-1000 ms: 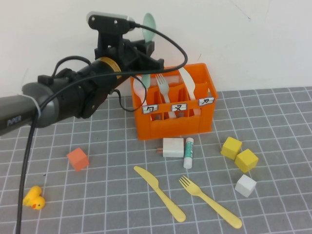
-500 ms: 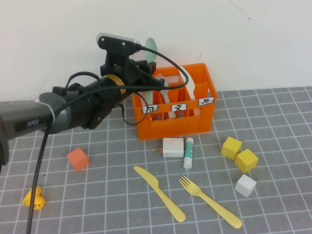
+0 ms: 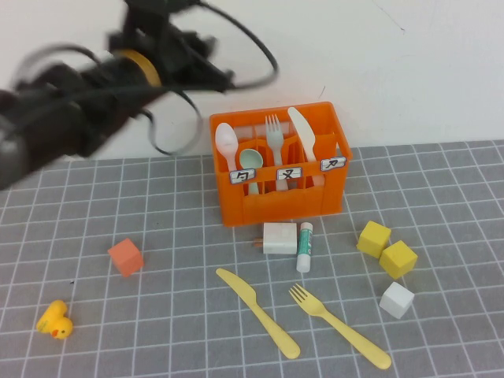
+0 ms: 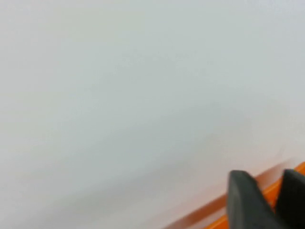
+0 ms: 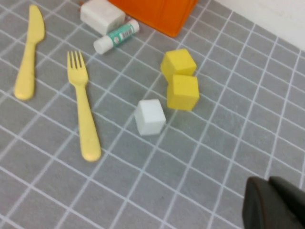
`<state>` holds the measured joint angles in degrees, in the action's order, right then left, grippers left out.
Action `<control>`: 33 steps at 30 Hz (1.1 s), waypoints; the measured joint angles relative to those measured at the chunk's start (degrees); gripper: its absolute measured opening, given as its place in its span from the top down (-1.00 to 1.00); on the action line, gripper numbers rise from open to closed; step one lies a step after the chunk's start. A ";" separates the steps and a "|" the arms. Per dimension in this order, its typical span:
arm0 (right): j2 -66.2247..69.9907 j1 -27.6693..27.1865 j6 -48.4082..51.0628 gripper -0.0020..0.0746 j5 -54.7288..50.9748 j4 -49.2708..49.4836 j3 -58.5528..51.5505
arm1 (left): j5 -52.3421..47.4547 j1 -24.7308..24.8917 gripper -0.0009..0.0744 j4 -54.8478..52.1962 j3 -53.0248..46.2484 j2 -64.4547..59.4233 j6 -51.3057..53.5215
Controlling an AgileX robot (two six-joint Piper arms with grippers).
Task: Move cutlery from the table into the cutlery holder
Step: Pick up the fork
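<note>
High view: the grey gridded worktop (image 3: 441, 169) fills the scene, and the orange cutlery holder (image 3: 279, 201) stands near the middle of its far edge. The pale mint-green spoon (image 3: 251, 163) now stands in the holder's leftmost compartment, beside a white spoon (image 3: 226, 142), with a white fork (image 3: 273, 130) and a white knife (image 3: 303, 134) in the other compartments. So the spoon step looks done, with two pieces left. The yellow knife (image 3: 257, 309) and yellow fork (image 3: 337, 325) lie flat near the middle of the near edge, just beside each other, apart.

The left arm is blurred above the far left of the worktop, clear of the holder. Its left tool (image 4: 267, 195) shows two dark fingers parted with nothing between them; it holds nothing and touches nothing.

The right tool (image 5: 274, 202) hovers over the near right part of the worktop; I cannot tell how it is set.

The next move, I judge, calls for a low, flat pinch on the knife or the fork, then lifting it to its labelled compartment.
</note>
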<state>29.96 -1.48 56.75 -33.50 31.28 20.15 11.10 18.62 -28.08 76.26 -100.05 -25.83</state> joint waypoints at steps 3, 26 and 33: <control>0.08 0.00 0.92 0.95 -0.32 1.84 0.00 | -12.01 0.00 0.81 -0.85 0.00 7.96 0.00; 38.46 11.47 11.42 0.95 -7.87 11.63 15.48 | -30.75 -0.21 0.97 13.58 -42.62 63.34 0.19; 52.84 25.14 4.02 0.95 -0.83 0.77 26.73 | -40.73 -0.21 0.97 14.69 -51.08 73.75 0.19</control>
<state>82.80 23.66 60.77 -34.32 32.06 46.88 -29.63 18.41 -13.38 25.18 -26.30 -25.64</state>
